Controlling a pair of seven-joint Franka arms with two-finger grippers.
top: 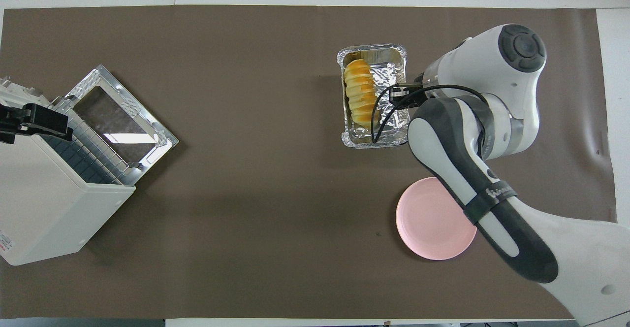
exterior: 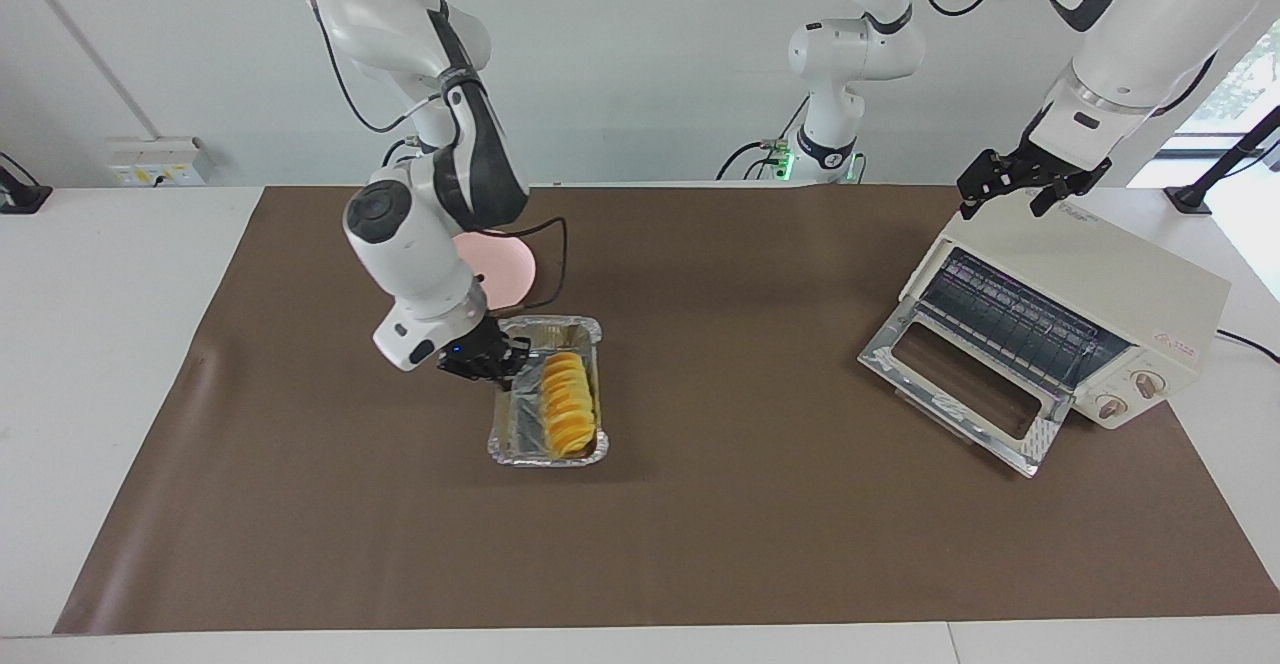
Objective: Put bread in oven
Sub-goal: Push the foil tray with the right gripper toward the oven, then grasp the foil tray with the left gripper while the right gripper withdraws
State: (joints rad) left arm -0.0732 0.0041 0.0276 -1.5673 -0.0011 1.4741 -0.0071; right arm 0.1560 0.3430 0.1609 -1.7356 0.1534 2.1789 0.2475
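The bread (exterior: 565, 402) (top: 361, 93), a ridged yellow-orange loaf, lies in a crinkled foil tray (exterior: 548, 457) (top: 376, 142) near the middle of the brown mat. My right gripper (exterior: 505, 364) (top: 401, 93) is shut on the tray's long rim, on the side toward the right arm's end. The cream-white oven (exterior: 1100, 284) (top: 44, 209) stands at the left arm's end, its glass door (exterior: 960, 384) (top: 118, 115) folded down and the rack showing. My left gripper (exterior: 1005, 206) (top: 34, 120) hangs open just over the oven's top edge, holding nothing.
A round pink plate (exterior: 510, 269) (top: 428, 223) lies nearer to the robots than the tray, partly covered by the right arm. A stretch of bare brown mat (exterior: 740, 394) separates the tray from the oven door.
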